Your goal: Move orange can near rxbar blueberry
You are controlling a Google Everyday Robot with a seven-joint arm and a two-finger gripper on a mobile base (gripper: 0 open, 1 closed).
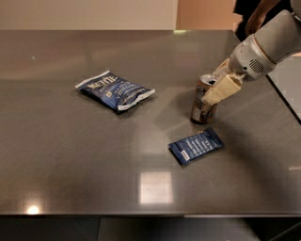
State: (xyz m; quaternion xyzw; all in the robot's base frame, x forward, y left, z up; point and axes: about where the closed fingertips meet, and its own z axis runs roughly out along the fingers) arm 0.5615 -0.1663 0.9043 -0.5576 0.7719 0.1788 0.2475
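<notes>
The orange can (202, 111) stands on the dark table, right of centre, its silver top showing and its body leaning slightly. My gripper (214, 93) reaches in from the upper right, and its cream fingers (223, 88) are closed around the can's upper part. The rxbar blueberry (196, 146), a flat dark-blue wrapper with white lettering, lies on the table just in front of the can, a short gap away.
A puffy blue-and-white chip bag (115, 91) lies left of centre. The table's right edge (283, 96) runs close behind my arm. A person (256, 14) stands at the far right corner.
</notes>
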